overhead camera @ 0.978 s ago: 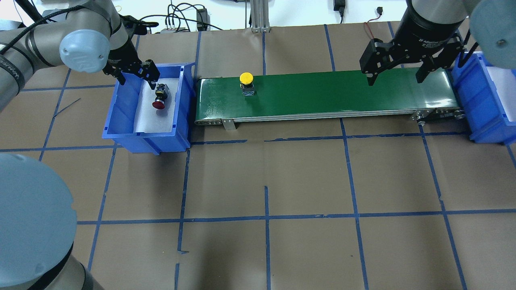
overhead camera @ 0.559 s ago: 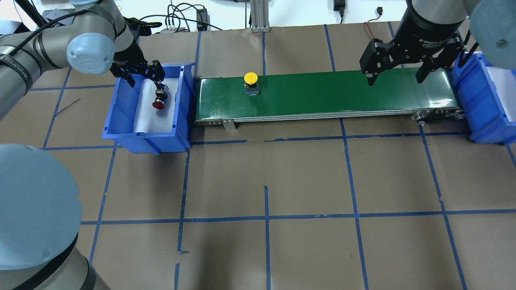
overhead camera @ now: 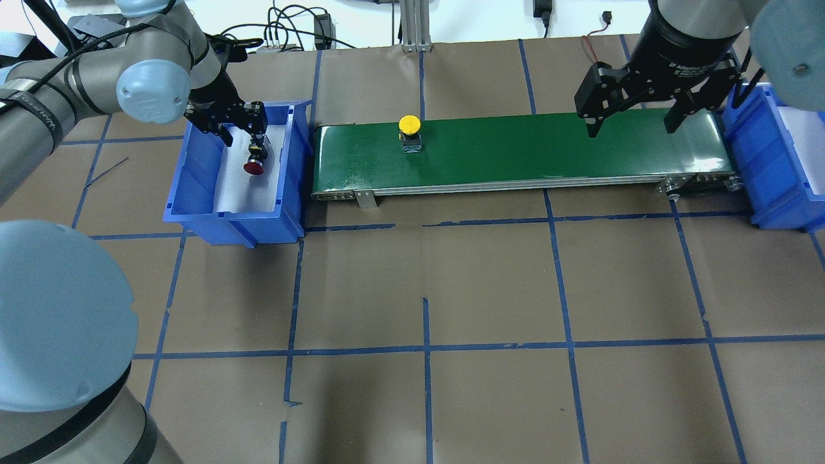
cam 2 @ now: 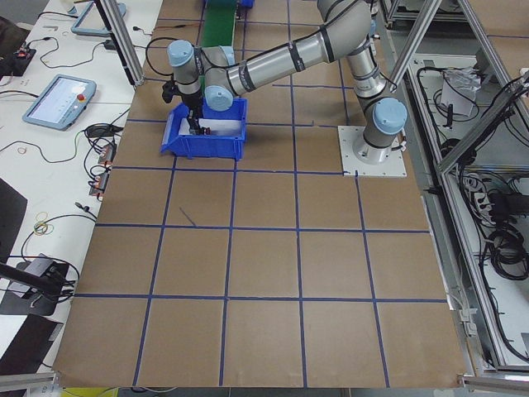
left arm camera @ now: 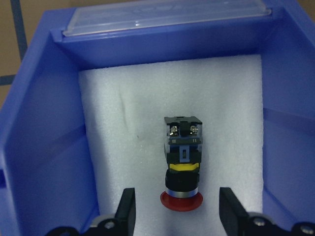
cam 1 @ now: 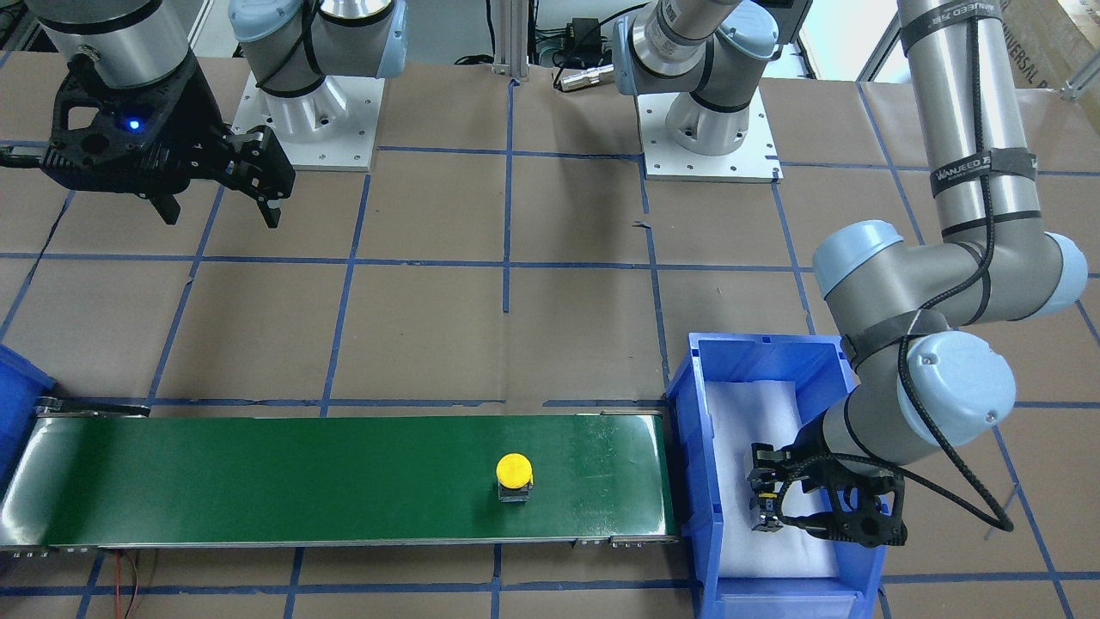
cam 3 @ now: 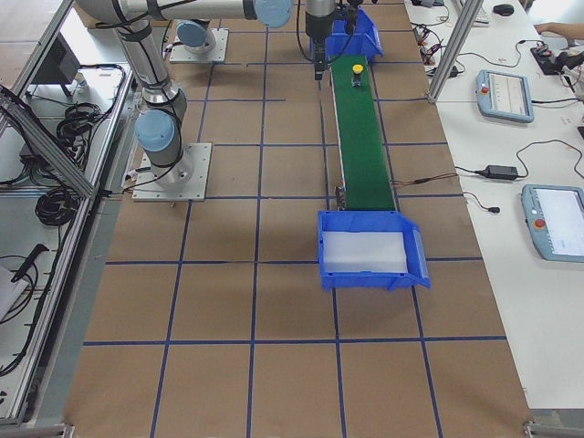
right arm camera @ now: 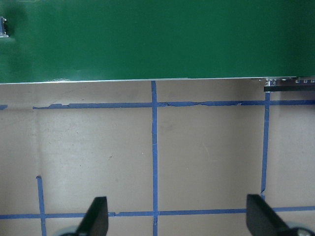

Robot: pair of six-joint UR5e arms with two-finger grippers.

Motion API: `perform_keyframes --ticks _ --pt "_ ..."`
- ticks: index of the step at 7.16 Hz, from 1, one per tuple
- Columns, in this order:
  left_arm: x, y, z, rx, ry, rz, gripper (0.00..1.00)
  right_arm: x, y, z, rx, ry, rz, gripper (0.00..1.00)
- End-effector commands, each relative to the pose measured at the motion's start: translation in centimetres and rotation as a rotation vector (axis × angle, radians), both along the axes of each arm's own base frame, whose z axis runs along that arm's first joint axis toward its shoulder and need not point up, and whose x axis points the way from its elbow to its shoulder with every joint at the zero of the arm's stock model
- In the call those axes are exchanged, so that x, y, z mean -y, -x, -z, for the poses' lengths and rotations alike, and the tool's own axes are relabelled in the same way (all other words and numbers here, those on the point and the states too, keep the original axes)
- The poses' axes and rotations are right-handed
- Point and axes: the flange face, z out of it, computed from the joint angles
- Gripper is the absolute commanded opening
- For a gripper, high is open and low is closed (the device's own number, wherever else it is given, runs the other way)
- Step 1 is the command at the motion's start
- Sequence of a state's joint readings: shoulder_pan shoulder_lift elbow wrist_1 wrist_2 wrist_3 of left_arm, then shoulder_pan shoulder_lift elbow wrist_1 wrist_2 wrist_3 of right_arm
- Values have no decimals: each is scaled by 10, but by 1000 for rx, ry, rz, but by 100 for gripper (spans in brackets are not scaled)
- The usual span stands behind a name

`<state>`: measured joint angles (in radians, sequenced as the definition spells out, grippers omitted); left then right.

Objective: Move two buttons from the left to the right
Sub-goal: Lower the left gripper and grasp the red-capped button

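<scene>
The red-capped button [left arm camera: 181, 162] lies on its side on white foam in the left blue bin [overhead camera: 193, 187], also seen from overhead [overhead camera: 254, 158]. My left gripper [left arm camera: 177, 194] is open and still above the red-capped button, without touching it; overhead it shows too [overhead camera: 245, 135]. The yellow-capped button [overhead camera: 409, 129] stands upright on the green conveyor belt [overhead camera: 548, 148], near its left end, and shows in the front view [cam 1: 514, 474]. My right gripper [overhead camera: 631, 122] is open and empty, high above the table beside the belt.
The right blue bin [overhead camera: 767, 161] stands at the belt's right end, lined with white foam and holding nothing [cam 3: 365, 274]. The left bin's walls [left arm camera: 39, 147] close in on both sides of my left gripper. Brown paper with blue tape lines covers the table.
The yellow-capped button has travelled a little to the right on the belt. My left gripper has moved right and down towards the red-capped button. The right arm has not moved.
</scene>
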<state>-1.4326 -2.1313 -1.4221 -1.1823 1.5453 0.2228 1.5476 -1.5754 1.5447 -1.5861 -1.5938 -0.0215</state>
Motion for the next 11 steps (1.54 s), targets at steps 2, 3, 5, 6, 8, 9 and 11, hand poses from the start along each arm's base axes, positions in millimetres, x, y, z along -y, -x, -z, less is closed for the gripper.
perform_keyframes --ticks 2,3,5,6,8,9,11 --pt "-13 3 27 -13 -33 4 66 0 0 0 0 0 0 100" --pt "-13 3 27 -11 -32 3 66 0 0 0 0 0 0 100" --pt "-14 3 29 -12 -35 7 65 0 0 0 0 0 0 100" --pt "-14 3 31 -12 -38 7 65 0 1 0 0 0 1 100" --pt "-8 2 38 -11 -16 13 65 0 1 0 0 0 1 100" --pt "-7 2 37 -8 -9 13 65 0 1 0 0 0 1 100" --pt "-5 1 37 -8 -6 13 54 0 0 0 2 0 0 100"
